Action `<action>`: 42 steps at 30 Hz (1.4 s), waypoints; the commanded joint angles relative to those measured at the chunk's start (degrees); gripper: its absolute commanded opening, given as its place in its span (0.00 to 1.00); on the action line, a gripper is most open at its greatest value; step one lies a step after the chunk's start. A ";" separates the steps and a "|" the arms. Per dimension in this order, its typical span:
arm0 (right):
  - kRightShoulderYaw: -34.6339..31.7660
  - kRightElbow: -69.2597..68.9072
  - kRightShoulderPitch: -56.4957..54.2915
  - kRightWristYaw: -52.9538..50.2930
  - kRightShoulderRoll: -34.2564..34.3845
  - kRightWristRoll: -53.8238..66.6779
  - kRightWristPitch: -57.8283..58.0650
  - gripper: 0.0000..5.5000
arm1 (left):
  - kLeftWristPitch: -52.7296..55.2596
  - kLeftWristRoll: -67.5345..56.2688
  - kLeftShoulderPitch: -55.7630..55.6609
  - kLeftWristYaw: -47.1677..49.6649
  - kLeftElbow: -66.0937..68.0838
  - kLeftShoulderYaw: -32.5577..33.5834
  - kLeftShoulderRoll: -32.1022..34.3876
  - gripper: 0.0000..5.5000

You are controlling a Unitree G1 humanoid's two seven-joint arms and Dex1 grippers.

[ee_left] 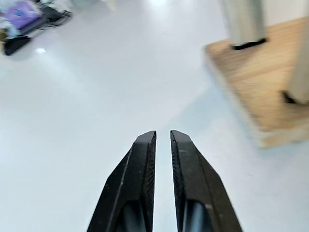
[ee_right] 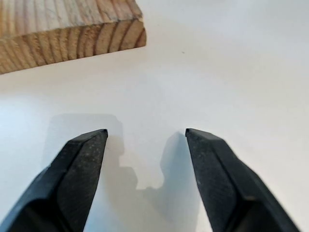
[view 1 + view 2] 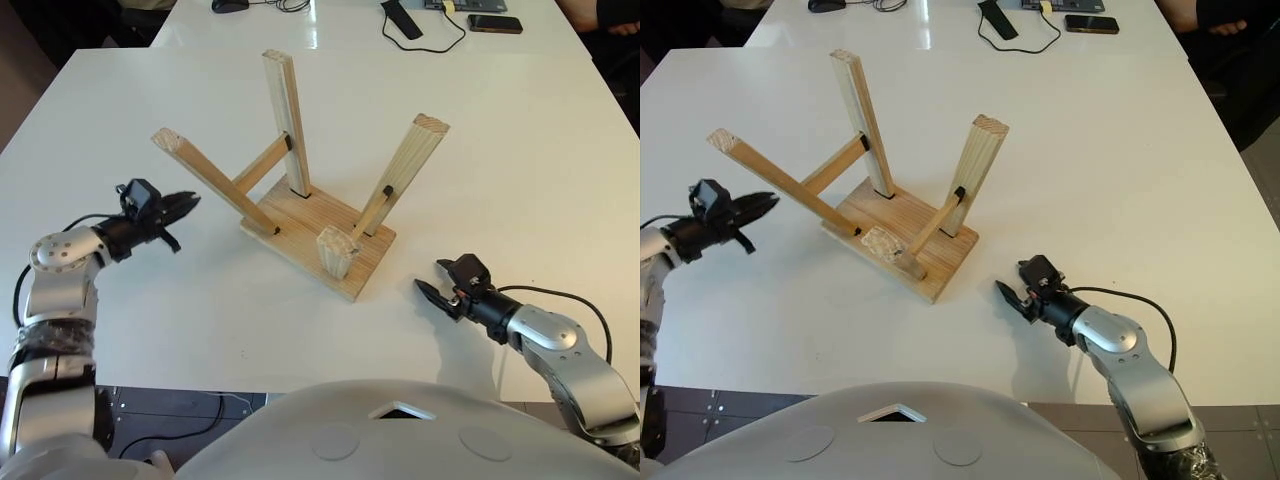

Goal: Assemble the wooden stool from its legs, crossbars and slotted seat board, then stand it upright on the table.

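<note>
The assembled stool [image 3: 320,215] rests upside down mid-table [image 3: 520,150], legs up. The left tool [image 1: 163,133], at its nine o'clock, is closed and empty. The right tool [image 2: 146,133], at four o'clock, gapes open. The next move is probably to grip it and flip it upright.

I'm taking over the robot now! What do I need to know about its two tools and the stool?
Left tool: shut, empty, to the left of the stool.
Right tool: open, empty, near a corner of the seat board, not touching it.
The stool is upside down mid-table: seat board flat, four legs pointing up, crossbars between them.
Done: it looks assembled.
Left: turn it over to stand on its legs.
</note>
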 commanded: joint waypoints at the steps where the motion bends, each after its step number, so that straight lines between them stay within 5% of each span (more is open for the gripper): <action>1: 3.46 1.09 -0.47 0.63 -1.11 -1.54 1.53 0.54 | -16.65 10.89 -3.01 3.11 7.44 -6.81 -2.81 0.10; 9: 3.81 2.02 -0.96 -0.16 -0.56 -1.36 1.32 0.54 | -35.05 22.44 2.05 6.34 10.26 -17.70 -4.49 0.10; 16: -2.57 5.02 -0.08 -1.69 -0.64 -1.77 -1.90 0.54 | -9.43 -1.92 17.31 -3.13 -28.89 -19.31 -1.42 0.10; 25: -6.24 6.58 -3.52 -0.67 -0.64 -1.31 -4.35 0.54 | -0.71 -0.31 20.96 1.49 -33.31 -15.52 -3.61 0.10; 38: -13.12 -6.37 -6.45 2.72 -0.10 12.16 5.91 0.54 | 27.78 -26.55 22.28 0.22 -57.81 -5.45 -0.88 0.10; 42: -13.49 -2.08 -3.02 3.08 -3.22 7.79 2.34 0.54 | 20.53 -14.88 22.40 -1.91 -49.46 -4.35 1.78 0.10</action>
